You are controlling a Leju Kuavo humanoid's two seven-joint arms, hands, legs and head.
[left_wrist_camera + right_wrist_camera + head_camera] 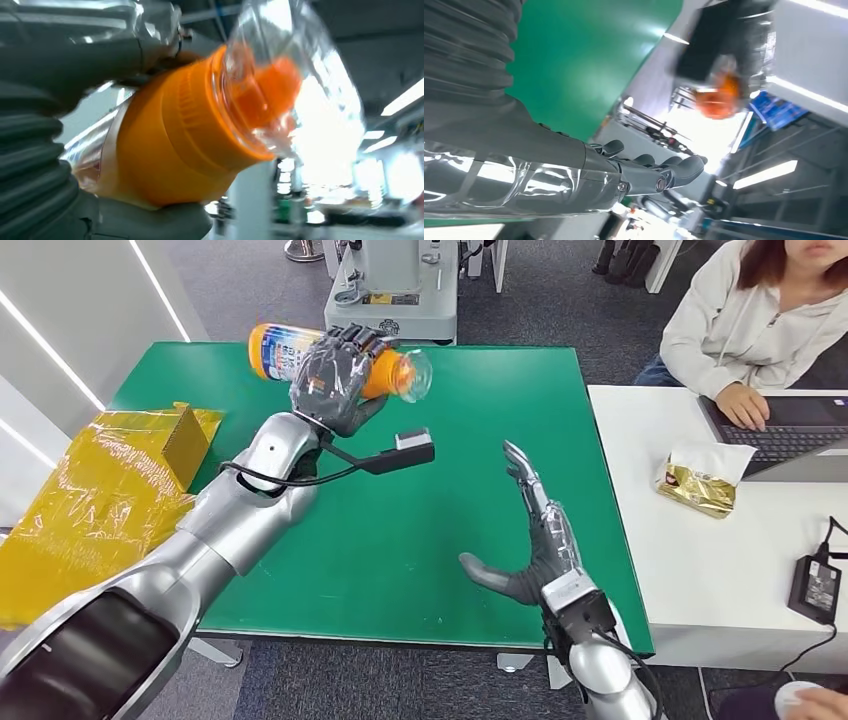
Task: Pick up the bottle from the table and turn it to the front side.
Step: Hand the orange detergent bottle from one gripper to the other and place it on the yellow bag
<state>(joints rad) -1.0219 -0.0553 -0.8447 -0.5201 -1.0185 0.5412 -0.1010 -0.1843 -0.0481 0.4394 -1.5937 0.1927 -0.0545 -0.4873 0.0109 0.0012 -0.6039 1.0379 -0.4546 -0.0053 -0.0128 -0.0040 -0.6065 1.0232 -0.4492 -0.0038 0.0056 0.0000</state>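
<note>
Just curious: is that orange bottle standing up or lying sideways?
Sideways, in the air: the left hand holds the bottle above the table, its clear cap pointing right.

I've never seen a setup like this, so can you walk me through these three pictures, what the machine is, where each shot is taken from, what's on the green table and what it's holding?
It is a humanoid robot with two silver arms ending in many-fingered hands. The wide picture comes from a camera high on its body, looking down at a green table. The other two come from cameras at its wrists, so they look tilted and very close.

The left hand holds an orange bottle lying sideways, up off the table; its clear cap points right. The left wrist view shows that bottle's orange neck close up. The right hand hovers open over the table, holding nothing.

A yellow wrapped package lies at the table's left edge. A person sits at a white table with a laptop and a gold packet.
</note>
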